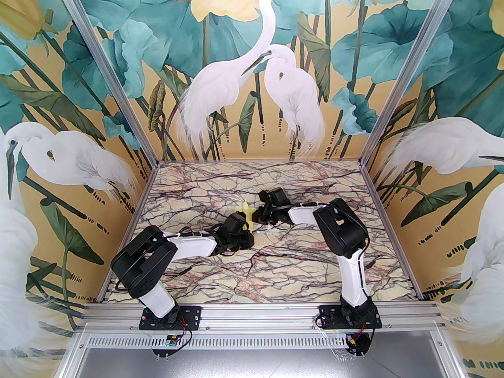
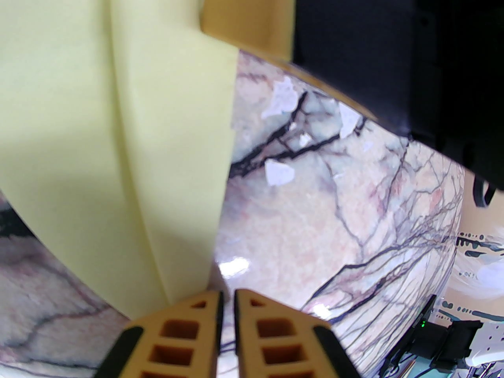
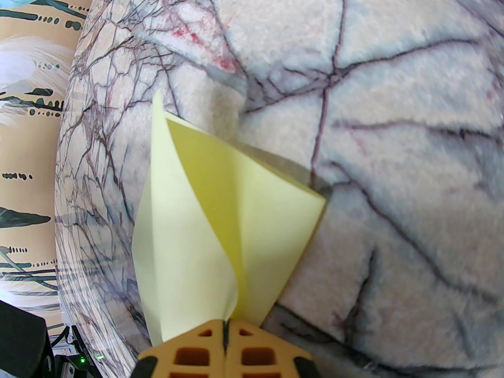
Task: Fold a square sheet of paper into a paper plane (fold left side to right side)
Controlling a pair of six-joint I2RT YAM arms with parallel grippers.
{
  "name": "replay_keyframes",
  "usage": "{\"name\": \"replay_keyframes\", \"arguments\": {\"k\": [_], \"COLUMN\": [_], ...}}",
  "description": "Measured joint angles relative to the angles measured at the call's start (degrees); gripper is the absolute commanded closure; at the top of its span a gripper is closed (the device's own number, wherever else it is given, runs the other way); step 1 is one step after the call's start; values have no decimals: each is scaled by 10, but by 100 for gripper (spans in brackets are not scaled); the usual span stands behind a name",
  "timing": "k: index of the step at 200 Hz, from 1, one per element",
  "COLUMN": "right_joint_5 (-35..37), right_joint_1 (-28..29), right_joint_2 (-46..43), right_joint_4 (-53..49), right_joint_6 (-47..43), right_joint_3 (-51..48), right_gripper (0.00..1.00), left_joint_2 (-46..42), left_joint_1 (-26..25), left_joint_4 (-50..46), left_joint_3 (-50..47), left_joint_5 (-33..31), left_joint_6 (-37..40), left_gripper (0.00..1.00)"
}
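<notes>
The pale yellow paper plane (image 1: 243,211), a folded sheet with a pointed end and raised flaps, sits mid-table between both arms. My right gripper (image 3: 225,323) is shut on the narrow end of the plane (image 3: 220,219), whose point and one wing stand up off the marble. In the top view the right gripper (image 1: 258,215) comes in from the right. My left gripper (image 2: 227,295) has its jaws a thin slit apart with bare table showing through. The creased paper (image 2: 98,132) lies just left of its fingertips. From above, the left gripper (image 1: 246,228) is at the paper's near side.
Small white scraps (image 2: 277,171) lie on the marble table (image 1: 275,274) just past the left fingertips. The right arm's black wrist (image 2: 393,53) hangs close above and right of the paper. Painted walls (image 1: 71,195) close in the table on three sides.
</notes>
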Motion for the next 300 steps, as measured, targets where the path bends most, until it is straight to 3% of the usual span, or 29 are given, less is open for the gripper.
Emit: {"name": "replay_keyframes", "arguments": {"k": [66,197,256,300], "right_joint_5": [0,0,0,0], "right_joint_1": [0,0,0,0], "right_joint_2": [0,0,0,0], "right_joint_4": [0,0,0,0], "right_joint_6": [0,0,0,0], "right_joint_3": [0,0,0,0], "right_gripper": [100,100,100,100], "left_joint_2": [-63,-34,-71,-18], "left_joint_1": [0,0,35,40], "left_joint_4": [-16,-6,-12,-2], "left_joint_3": [-11,-30,-10,34], "left_joint_5": [3,16,35,46], "left_joint_6": [-4,-12,-15,-14], "left_gripper": [84,84,84,84]}}
